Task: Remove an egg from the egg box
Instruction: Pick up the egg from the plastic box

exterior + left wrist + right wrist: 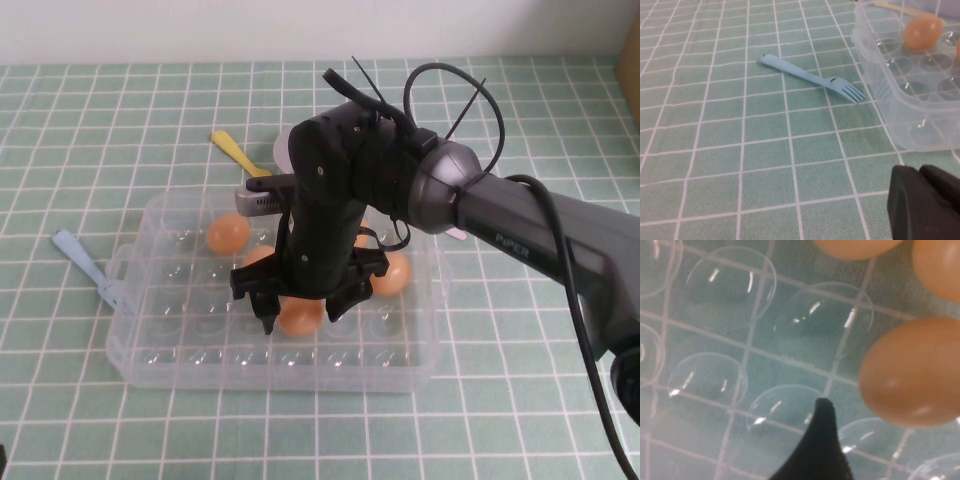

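My right arm blocks the middle of the egg box, so I can't count eggs. The left gripper is cut off at the corner, can't tell if it's open

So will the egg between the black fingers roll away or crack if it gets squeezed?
Probably it could roll: the egg looks round and smooth, and only a shallow dimple of the egg box seats it. It likely cracks under a hard squeeze, so the open right gripper should close gently. The left gripper sits off beside the box.
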Robot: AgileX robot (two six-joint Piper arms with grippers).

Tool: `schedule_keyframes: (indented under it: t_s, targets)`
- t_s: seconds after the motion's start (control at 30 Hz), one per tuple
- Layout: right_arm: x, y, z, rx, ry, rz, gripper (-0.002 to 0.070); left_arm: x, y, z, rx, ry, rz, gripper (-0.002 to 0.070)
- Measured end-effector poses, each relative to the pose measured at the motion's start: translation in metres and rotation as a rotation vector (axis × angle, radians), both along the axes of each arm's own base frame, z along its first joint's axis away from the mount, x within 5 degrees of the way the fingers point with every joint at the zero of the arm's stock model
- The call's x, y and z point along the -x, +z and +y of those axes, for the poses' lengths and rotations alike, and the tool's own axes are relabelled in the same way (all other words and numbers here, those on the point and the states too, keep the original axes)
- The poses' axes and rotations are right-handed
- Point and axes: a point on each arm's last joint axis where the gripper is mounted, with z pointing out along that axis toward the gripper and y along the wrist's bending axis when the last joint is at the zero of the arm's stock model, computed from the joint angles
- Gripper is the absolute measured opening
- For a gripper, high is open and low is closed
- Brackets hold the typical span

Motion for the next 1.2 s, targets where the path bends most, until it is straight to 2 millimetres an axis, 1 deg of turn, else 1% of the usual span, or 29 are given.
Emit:
schedule_keyframes:
  t_s: [0.27,0.5,0.93,1.2]
  targets:
    - [-0.003,-0.004,0.003,-0.015,-0.006,-0.013,0.0561,0.000,0.000,0.000,0.000,0.000,0.000,-0.0004]
    - [-0.005,-0.018,0.005,-0.002,-0.007,0.002,0.0561,0.000,0.000,0.000,0.000,0.000,0.000,-0.0004]
    - [-0.007,-0.019,0.006,-0.007,-0.008,-0.022,0.0561,0.000,0.000,0.000,0.000,0.000,0.000,-0.0004]
    - [-0.009,-0.019,0.006,-0.012,-0.008,-0.036,0.0512,0.000,0.000,0.000,0.000,0.000,0.000,-0.0004]
